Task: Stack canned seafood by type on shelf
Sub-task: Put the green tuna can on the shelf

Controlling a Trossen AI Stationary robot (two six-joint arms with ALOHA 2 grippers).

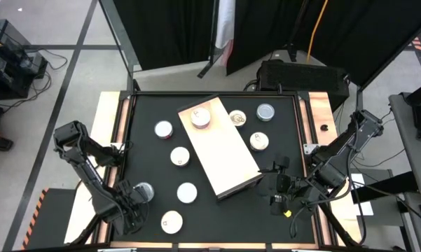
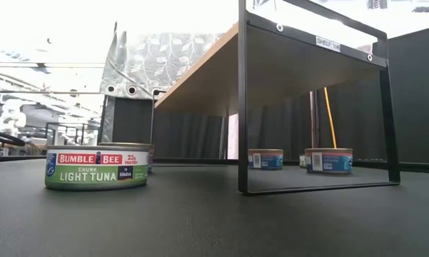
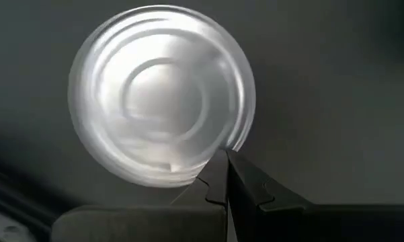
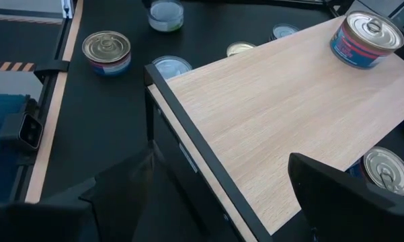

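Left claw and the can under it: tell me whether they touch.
Cannot tell. In the left wrist view, the left claw overlaps the can rim, but no view shows contact or gap plainly.

one can (image 1: 200, 117) on shelf (image 1: 228, 157)

Black tabletop (image 1: 280, 122); dark curtains (image 1: 168, 31) behind; orange cable (image 1: 314, 31); possibly power unit (image 1: 305, 75).

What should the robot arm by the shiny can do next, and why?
Probably the left gripper should open, lower a little and close on the can right beneath it. In the left wrist view that can's silvery lid sits just past the fingertips, not yet gripped. Only one can stands on the shelf; the others are still on the black table. The right gripper waits near the shelf's end.
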